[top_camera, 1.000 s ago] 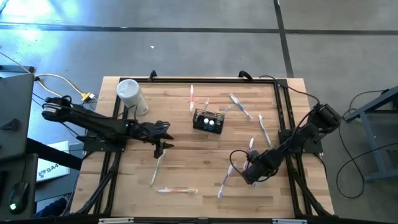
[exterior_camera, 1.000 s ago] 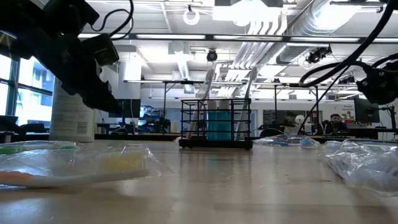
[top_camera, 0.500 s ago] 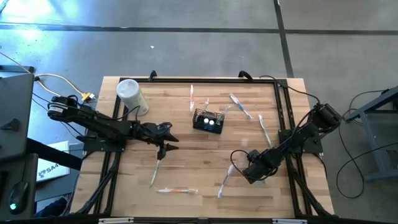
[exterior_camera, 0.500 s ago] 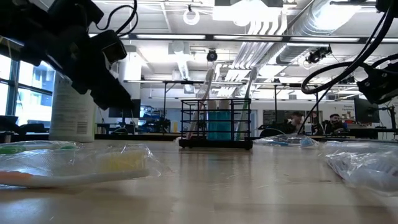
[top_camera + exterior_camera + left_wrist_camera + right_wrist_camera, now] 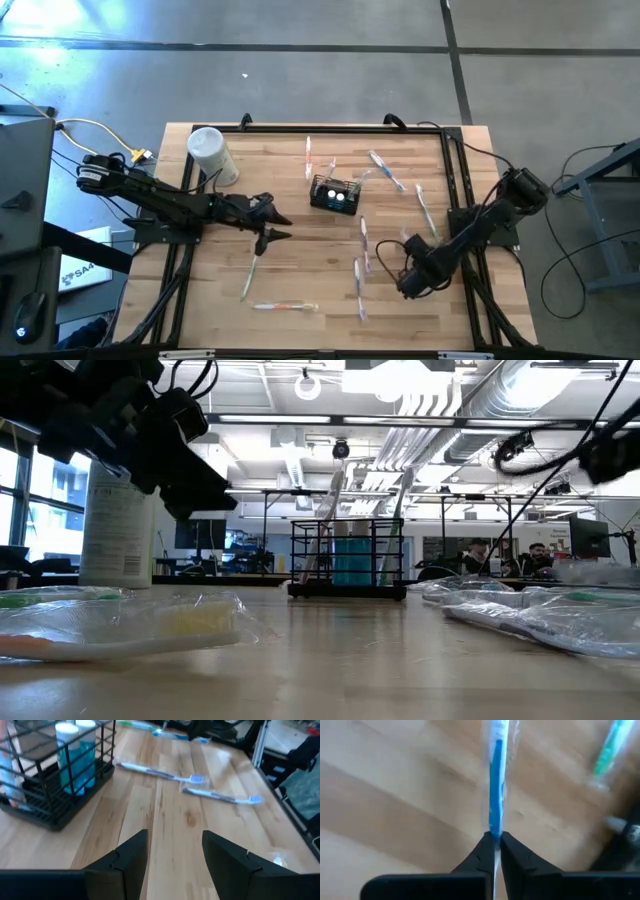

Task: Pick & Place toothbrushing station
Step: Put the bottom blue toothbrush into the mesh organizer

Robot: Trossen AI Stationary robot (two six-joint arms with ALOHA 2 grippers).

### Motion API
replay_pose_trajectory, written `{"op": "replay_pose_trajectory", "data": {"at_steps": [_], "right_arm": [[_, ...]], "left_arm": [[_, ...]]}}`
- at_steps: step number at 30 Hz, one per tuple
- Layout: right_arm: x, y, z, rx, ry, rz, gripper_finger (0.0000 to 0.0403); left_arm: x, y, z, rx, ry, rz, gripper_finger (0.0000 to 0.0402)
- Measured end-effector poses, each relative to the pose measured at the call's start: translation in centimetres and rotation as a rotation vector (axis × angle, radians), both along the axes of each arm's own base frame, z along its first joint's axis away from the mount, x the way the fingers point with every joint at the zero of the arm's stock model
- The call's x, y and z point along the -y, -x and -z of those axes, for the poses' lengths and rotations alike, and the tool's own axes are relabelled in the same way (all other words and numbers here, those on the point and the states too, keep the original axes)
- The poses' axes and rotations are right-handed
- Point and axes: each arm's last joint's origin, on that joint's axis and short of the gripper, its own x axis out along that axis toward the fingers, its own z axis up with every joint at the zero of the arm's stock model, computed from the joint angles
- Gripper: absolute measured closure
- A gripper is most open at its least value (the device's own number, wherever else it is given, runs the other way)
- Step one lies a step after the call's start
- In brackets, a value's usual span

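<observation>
The black wire caddy (image 5: 334, 194) stands on its base at mid table, holding two blue bottles and upright toothbrushes (image 5: 348, 556); it also shows in the left wrist view (image 5: 52, 775). My left gripper (image 5: 276, 226) is open and empty above the wood, left of the caddy (image 5: 175, 851). My right gripper (image 5: 402, 276) is near the right side, raised (image 5: 610, 455), and shut on a clear-wrapped blue toothbrush (image 5: 495, 775). Which brush that is in the high view, I cannot tell. My right gripper pinches one end of the wrapped blue toothbrush (image 5: 494, 829) between its two fingertips (image 5: 482, 851). The brush runs straight on from the fingers, in line with them, over the wood. Whether its far end rests on the table, I cannot tell.
A white cylindrical container (image 5: 212, 155) stands at the far left. Wrapped toothbrushes lie loose on the wood: far of the caddy (image 5: 309, 157), right of it (image 5: 386, 170) (image 5: 424, 208), mid table (image 5: 365, 243) (image 5: 358, 290), and near left (image 5: 252, 272) (image 5: 285, 306). Black rails (image 5: 458, 180) run along the table's sides.
My right gripper has risen and drawn slightly toward the far side. The wrapped toothbrushes beside it have shifted toward the middle and now lie roughly far to near. My left gripper has crept toward the caddy.
</observation>
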Motion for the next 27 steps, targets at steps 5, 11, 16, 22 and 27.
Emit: {"op": "replay_pose_trajectory", "data": {"at_steps": [5, 11, 16, 22, 27], "right_arm": [[-1.3, -0.3, -3.3, 0.049, 0.110, -0.082, 0.0402], [-3.5, -0.8, -7.0, 0.233, 0.228, -0.332, 0.0402], [-6.1, -2.2, -9.1, 0.431, 0.332, -0.729, 0.0402], [-7.1, -4.7, -11.5, 0.575, 0.560, -0.989, 0.0401], [-7.7, -7.1, -12.9, 0.595, 0.718, -1.242, 0.0401]], "left_arm": [[0.0, -0.2, -0.6, 0.061, 0.006, -0.002, 0.0215], [0.2, -0.3, -1.2, 0.129, 0.032, 0.052, 0.0215], [0.7, -0.5, -1.9, 0.146, 0.163, 0.176, 0.0215], [1.5, -1.0, -3.3, 0.172, 0.232, 0.241, 0.0215], [2.7, -1.8, -4.9, 0.220, 0.232, 0.264, 0.0215]]}}
